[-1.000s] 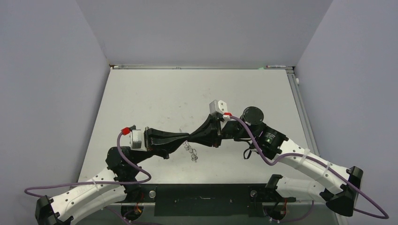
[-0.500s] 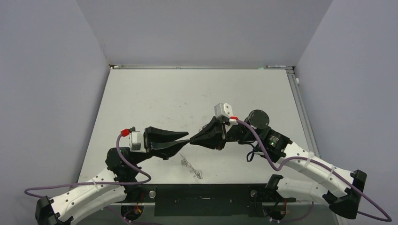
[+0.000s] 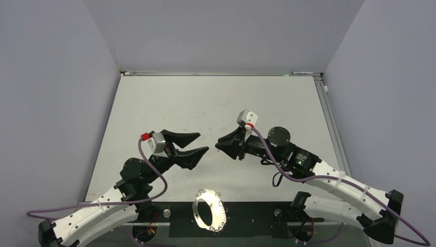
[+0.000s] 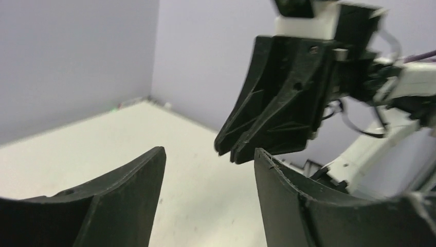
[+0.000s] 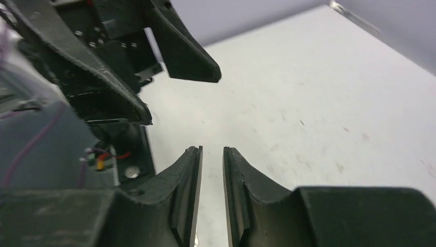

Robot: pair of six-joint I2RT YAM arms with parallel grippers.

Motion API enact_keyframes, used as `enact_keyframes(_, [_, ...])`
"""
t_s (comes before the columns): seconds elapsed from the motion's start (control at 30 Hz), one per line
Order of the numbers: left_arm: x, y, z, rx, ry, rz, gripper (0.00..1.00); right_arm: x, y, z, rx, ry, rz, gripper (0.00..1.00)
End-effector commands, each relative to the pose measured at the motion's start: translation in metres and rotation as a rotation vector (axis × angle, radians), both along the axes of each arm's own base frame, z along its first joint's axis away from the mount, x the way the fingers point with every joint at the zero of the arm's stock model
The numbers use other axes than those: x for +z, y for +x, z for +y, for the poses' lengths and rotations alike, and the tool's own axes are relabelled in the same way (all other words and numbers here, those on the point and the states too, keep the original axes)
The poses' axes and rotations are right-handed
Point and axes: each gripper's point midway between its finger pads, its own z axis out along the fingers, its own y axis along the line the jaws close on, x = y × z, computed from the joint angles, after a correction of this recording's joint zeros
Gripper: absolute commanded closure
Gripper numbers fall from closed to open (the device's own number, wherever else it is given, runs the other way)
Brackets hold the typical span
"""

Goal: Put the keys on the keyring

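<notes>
Seen from above, two white robot arms reached over a pale grey, scuffed table (image 3: 169, 103) enclosed by plain grey walls. Their black two-finger pincers faced each other near the middle of the table, tips close together but apart.

The left gripper (image 3: 194, 144) was spread wide, with nothing between its curved fingers. Its own wrist camera showed the table, the walls and the other pincer beyond its fingers.

The right gripper (image 3: 218, 144) was nearly closed. Its wrist camera showed a slim gap between the flat inner faces, with bare table visible through it and nothing held.

The large broad silver band of the keyring (image 3: 195, 208), with small silver loops strung along its rim, lay flat at the near edge of the table. It sat between the two arm bases, partly over the black base plate (image 3: 247, 218) and well apart from both pincers.

The tiny black-headed key could not be made out in any view.
</notes>
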Motion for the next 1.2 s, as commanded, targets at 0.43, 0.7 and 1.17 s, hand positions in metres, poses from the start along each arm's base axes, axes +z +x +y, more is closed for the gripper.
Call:
enact_keyframes(0.43, [-0.136,0.058,0.096,0.631,0.610,0.559,0.13,-0.192,-0.037,-0.018,-0.195,-0.496,0.478,0.19])
enact_keyframes(0.7, [-0.132,0.061,0.116,0.737,0.629,0.588,0.04,-0.247,-0.066,0.003,-0.350,-0.684,0.494,0.16])
enact_keyframes(1.17, [-0.120,0.058,0.129,0.762,0.550,0.543,0.04,-0.308,-0.085,0.030,-0.420,-0.848,0.473,0.14])
